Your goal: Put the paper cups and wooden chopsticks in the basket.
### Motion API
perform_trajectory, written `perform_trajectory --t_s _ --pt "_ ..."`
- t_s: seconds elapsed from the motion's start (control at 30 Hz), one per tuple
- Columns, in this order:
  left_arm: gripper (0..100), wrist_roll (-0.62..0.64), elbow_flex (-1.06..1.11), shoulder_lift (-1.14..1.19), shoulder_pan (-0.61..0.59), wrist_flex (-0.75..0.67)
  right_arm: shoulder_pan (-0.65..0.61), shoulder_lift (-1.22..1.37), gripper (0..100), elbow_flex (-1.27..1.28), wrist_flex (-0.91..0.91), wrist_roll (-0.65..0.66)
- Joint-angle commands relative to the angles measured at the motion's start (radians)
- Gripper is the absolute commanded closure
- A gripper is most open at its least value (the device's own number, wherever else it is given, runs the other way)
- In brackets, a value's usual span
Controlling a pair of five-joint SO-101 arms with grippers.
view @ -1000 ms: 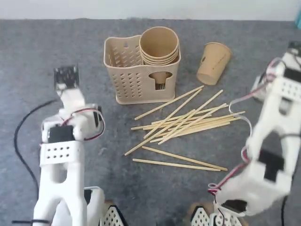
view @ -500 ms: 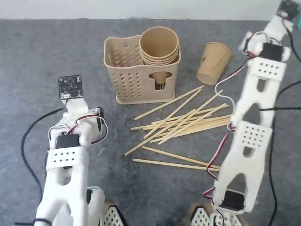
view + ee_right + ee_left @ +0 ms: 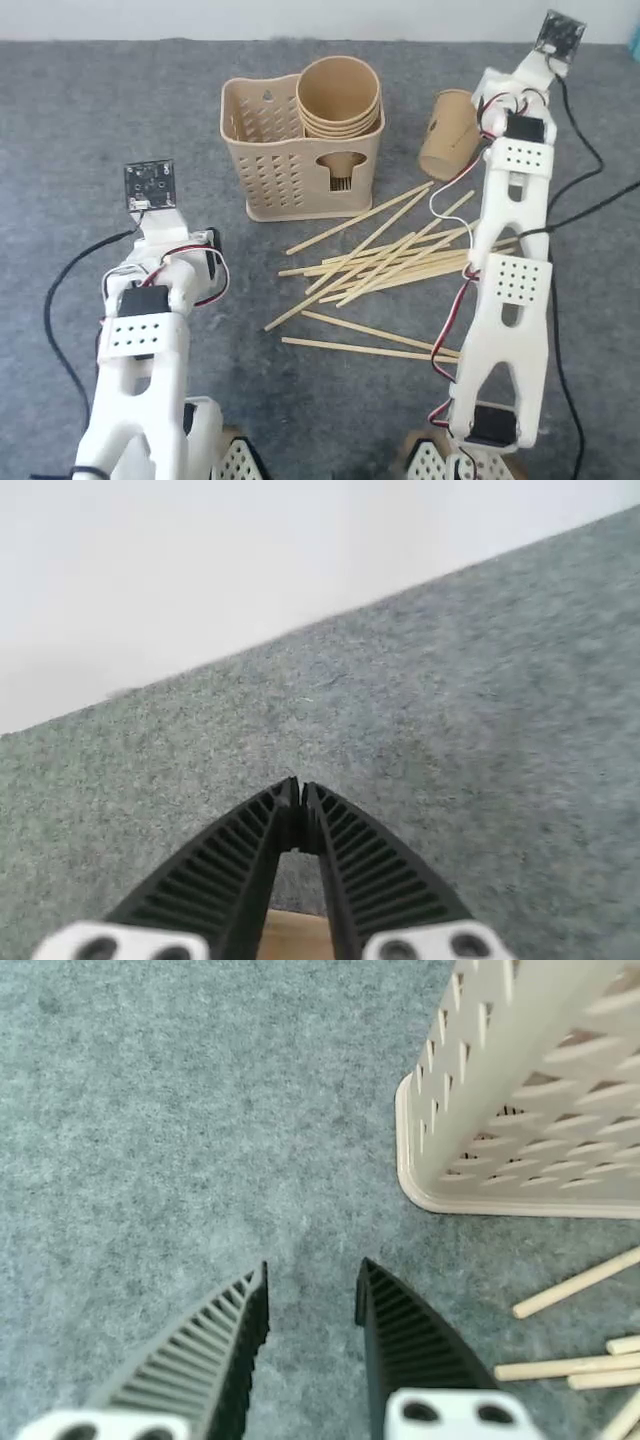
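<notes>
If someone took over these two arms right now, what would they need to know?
Left end effector: open, empty, over the grey mat beside the basket.
Right end effector: shut, empty, by the loose paper cup lying on its side.
Done: a stack of cups sits in the basket.
To do: the loose cup and all the scattered chopsticks.
</notes>
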Motion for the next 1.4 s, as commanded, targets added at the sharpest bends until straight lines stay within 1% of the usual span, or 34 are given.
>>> perform_trajectory --t_s 0.0,0.03,0.1,0.17,0.37,0.5,0.53,0.6,0.87,1.0,1.1,1.27,1.37 --pt "87 -0.008 -0.008 -0.035 0.009 -0.031 -0.030 -0.024 98.2 0.014 -0.018 -0.002" --pt "87 -0.008 -0.008 -0.035 0.008 -0.031 -0.041 -0.027 98.2 0.029 -0.004 0.025" --pt "87 -0.008 -0.008 -0.035 0.008 -0.031 -0.079 -0.031 98.3 0.054 0.041 0.123" --pt "87 -0.008 -0.008 -0.035 0.006 -0.031 -0.114 -0.038 98.3 0.051 0.145 0.196" --pt "87 -0.009 -0.008 -0.035 0.006 -0.032 -0.170 -0.090 98.3 -0.126 0.568 0.221" --pt "87 -0.009 -0.005 -0.035 0.006 -0.051 -0.203 -0.107 98.3 -0.292 0.865 0.324" --pt "87 -0.009 -0.005 -0.035 0.006 -0.051 -0.213 -0.111 98.3 -0.330 0.931 0.331" --pt "87 -0.009 -0.005 -0.035 0.006 -0.051 -0.225 -0.137 98.3 -0.322 1.012 0.333" --pt "87 -0.009 -0.005 -0.035 0.006 -0.051 -0.165 -0.254 99.0 -0.140 1.021 0.333" --pt "87 -0.009 -0.005 -0.035 0.006 -0.052 -0.145 -0.375 99.0 -0.026 1.021 0.333" --pt "87 -0.009 -0.005 -0.035 0.006 -0.052 -0.143 -0.512 99.0 0.135 1.021 0.334" --pt "87 -0.009 -0.005 -0.035 0.006 -0.052 -0.160 -0.743 99.0 0.473 1.013 0.342" --pt "87 -0.009 -0.005 -0.035 0.006 -0.052 -0.177 -0.817 99.0 0.664 1.004 0.381"
